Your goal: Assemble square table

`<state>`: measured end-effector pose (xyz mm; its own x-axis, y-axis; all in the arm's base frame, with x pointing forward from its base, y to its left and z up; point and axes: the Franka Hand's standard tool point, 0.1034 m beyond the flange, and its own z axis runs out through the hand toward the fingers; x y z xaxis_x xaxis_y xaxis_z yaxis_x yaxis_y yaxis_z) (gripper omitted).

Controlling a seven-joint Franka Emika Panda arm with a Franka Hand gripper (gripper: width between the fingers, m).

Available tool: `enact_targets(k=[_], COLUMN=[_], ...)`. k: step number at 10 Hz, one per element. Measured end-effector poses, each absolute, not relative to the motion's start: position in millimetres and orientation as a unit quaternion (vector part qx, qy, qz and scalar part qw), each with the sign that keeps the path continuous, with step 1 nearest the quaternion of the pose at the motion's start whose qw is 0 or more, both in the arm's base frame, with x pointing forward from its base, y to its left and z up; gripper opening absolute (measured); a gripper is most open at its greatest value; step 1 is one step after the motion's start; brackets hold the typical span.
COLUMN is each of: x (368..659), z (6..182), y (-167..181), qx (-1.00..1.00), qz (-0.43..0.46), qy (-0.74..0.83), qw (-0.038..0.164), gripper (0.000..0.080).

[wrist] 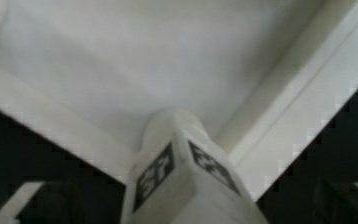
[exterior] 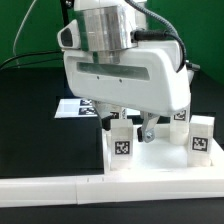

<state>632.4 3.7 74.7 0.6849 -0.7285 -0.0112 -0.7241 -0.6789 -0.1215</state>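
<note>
The tool (exterior: 133, 125) hangs low over the white tabletop (exterior: 160, 156) on the black desk (exterior: 30, 100), fingers spread wide — gripping nothing. A tagged leg (wrist: 185, 170) stands upright between them in the wrist view, apart from either finger (wrist: 25, 200). Other legs (exterior: 201, 137) stand on the tabletop nearby.
</note>
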Motion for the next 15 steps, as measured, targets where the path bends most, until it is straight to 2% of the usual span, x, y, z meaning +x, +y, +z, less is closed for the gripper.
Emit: enact_targets(k=[2,3,4,5,7,8,9,13,15], x=[633.1,640.1,641.2,637.3,637.6,637.5,637.4,635.3,633.6], z=[75.0,76.8,72.9,70.2,70.4,70.3,70.3,72.3,70.9], y=[2.6,0.0,-2.2,-1.1,-1.4,-1.3,-2.5,-4.1,-1.4], qx=[-0.948,-0.981,-0.991,-0.987,-0.983,-0.977,-0.968,-0.865,-0.741], qz=[-0.026,-0.057,-0.083,-0.074,-0.074,-0.073,-0.072,-0.043,-0.021], qy=[0.311,0.181,0.102,0.139,0.166,0.198,0.237,0.498,0.669], qw=[0.054,0.033,0.021,0.026,0.028,0.031,0.033,0.043,0.061], gripper=[0.0649,0.0649,0.0649,0.0649,0.038,0.038,0.0285,0.0285,0.0285])
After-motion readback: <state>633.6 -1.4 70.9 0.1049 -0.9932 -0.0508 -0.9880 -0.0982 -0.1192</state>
